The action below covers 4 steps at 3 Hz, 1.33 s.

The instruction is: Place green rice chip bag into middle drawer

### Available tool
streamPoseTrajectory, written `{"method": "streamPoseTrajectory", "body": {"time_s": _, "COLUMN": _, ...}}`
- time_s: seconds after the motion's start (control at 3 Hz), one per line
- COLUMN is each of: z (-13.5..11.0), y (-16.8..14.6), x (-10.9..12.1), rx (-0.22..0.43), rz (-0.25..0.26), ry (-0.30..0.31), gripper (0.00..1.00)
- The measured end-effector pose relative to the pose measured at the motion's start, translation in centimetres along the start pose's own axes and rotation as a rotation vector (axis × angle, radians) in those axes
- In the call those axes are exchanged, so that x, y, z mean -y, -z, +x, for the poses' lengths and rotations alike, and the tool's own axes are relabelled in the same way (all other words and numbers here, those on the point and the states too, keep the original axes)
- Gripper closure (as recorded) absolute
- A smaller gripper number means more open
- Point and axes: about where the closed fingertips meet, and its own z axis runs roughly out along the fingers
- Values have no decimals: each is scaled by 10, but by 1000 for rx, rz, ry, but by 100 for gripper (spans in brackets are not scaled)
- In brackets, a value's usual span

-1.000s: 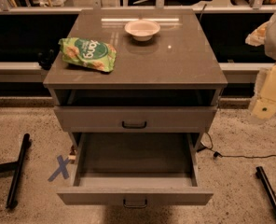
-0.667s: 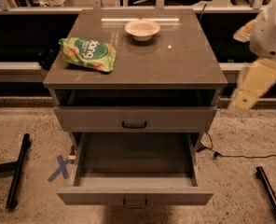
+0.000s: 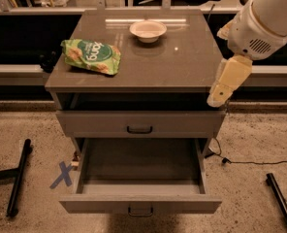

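Note:
The green rice chip bag (image 3: 91,56) lies flat on the left side of the grey cabinet top (image 3: 182,62). The middle drawer (image 3: 139,204) is the lower of the two fronts; it is pulled open toward me and nothing shows inside it. My gripper (image 3: 226,84) is cream-coloured and hangs from the white arm (image 3: 264,18) at the cabinet's front right corner, pointing down. It is far to the right of the bag and holds nothing that I can see.
A white bowl (image 3: 148,30) sits at the back middle of the cabinet top. The upper drawer front (image 3: 139,124) is shut. A blue X (image 3: 62,174) marks the floor at left, beside a black bar (image 3: 18,178). A cable (image 3: 250,162) runs along the floor at right.
My arm has swung in from the right edge of the view toward the cabinet's right front corner. The bag, bowl and drawers have not moved.

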Motion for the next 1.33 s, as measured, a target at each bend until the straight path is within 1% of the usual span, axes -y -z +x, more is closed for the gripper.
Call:
{"method": "streamPoseTrajectory", "body": {"time_s": 0.33, "z": -27, "y": -23, "x": 7, "rx": 33, "rz": -8, "ry": 46, "gripper": 0}}
{"method": "streamPoseTrajectory", "body": {"time_s": 0.67, "z": -80, "y": -71, "x": 29, "rx": 60, "rz": -10, "ry": 136, "gripper": 0}}
{"method": "streamPoseTrajectory", "body": {"time_s": 1.0, "z": -117, "y": -103, "x": 46, "rx": 109, "rz": 5, "ry": 163, "gripper": 0}}
{"method": "streamPoseTrajectory", "body": {"time_s": 1.33, "z": -144, "y": -138, "x": 71, "rx": 193, "rz": 48, "ry": 93, "gripper": 0}}
